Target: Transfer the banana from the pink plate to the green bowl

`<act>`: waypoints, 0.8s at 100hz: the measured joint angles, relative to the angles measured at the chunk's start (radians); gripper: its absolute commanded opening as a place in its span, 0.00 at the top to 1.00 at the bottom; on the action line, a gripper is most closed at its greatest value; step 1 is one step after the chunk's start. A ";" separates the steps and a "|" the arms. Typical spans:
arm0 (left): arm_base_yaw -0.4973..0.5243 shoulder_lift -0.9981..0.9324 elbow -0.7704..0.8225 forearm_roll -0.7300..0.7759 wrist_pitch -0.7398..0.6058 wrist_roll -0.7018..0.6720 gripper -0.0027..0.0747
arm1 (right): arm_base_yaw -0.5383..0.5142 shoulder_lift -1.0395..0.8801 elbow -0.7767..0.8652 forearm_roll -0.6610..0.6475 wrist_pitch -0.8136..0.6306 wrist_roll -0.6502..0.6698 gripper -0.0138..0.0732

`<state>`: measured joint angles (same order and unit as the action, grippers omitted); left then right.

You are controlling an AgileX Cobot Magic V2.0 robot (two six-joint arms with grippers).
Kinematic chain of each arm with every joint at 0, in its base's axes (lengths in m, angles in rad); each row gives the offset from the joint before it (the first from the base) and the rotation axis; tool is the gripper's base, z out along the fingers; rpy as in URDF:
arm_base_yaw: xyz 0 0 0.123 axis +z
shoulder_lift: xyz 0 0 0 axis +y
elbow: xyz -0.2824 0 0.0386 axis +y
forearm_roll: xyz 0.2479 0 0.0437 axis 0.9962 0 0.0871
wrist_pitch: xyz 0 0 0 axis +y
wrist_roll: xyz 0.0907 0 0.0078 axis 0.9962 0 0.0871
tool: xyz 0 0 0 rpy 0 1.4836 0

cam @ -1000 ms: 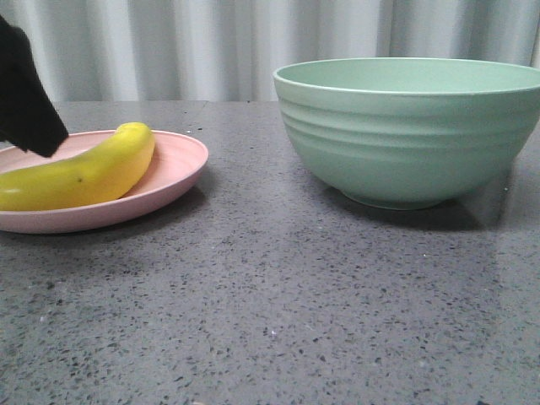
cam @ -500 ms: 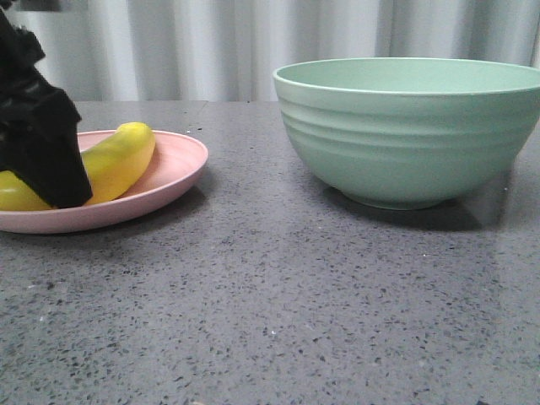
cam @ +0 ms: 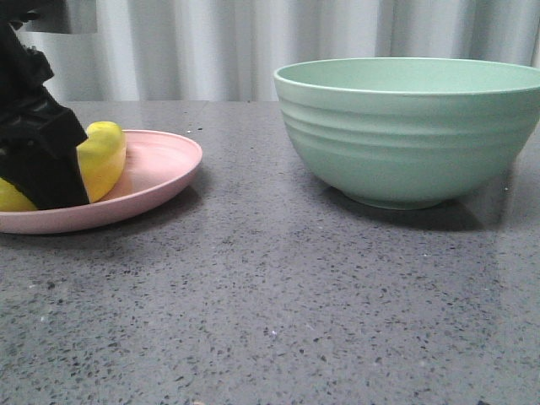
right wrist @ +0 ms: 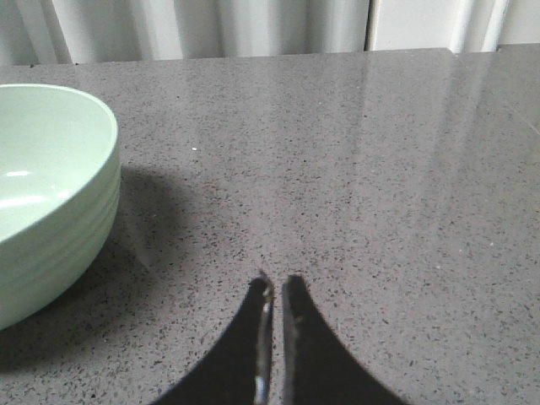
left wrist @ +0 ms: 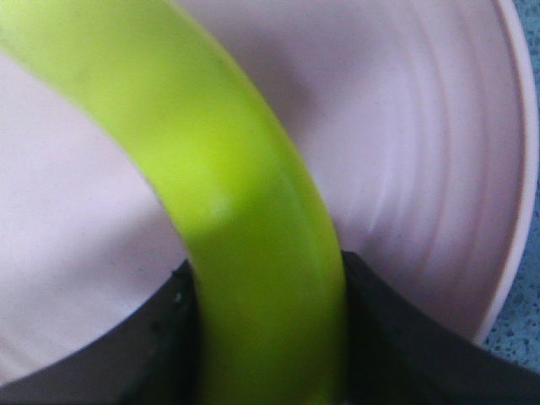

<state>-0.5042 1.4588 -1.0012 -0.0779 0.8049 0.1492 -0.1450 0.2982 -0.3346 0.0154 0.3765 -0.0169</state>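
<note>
The yellow banana (cam: 103, 156) lies on the pink plate (cam: 160, 164) at the left of the table. My left gripper (cam: 42, 169) is down on the plate, and its black body hides the banana's near half. In the left wrist view the banana (left wrist: 236, 194) runs between the two black fingers (left wrist: 160, 337), which press on both its sides over the plate (left wrist: 422, 169). The green bowl (cam: 405, 135) stands at the right, apart from the plate. My right gripper (right wrist: 277, 283) is shut and empty above the bare table beside the bowl (right wrist: 42, 194).
The grey speckled tabletop (cam: 270, 287) stretches between the plate and the bowl. A pale curtain (cam: 236, 42) hangs behind the table's far edge.
My left gripper came down onto the plate and closed around the banana. The banana's far end has shifted to the left and turned with it.
</note>
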 measured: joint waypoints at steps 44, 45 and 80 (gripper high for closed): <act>-0.006 0.002 -0.143 0.002 0.094 0.000 0.99 | 0.053 0.019 -0.134 0.000 0.095 -0.005 0.91; -0.009 0.002 -0.151 0.002 0.097 0.000 0.99 | 0.058 0.022 -0.140 0.002 0.101 -0.005 0.91; -0.189 0.002 -0.303 -0.027 0.140 0.053 0.99 | 0.262 0.280 -0.393 0.112 0.315 -0.007 0.68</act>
<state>-0.6934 1.4604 -1.3044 -0.1051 0.9449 0.2027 0.1173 0.5779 -0.7281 0.1276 0.6916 -0.0242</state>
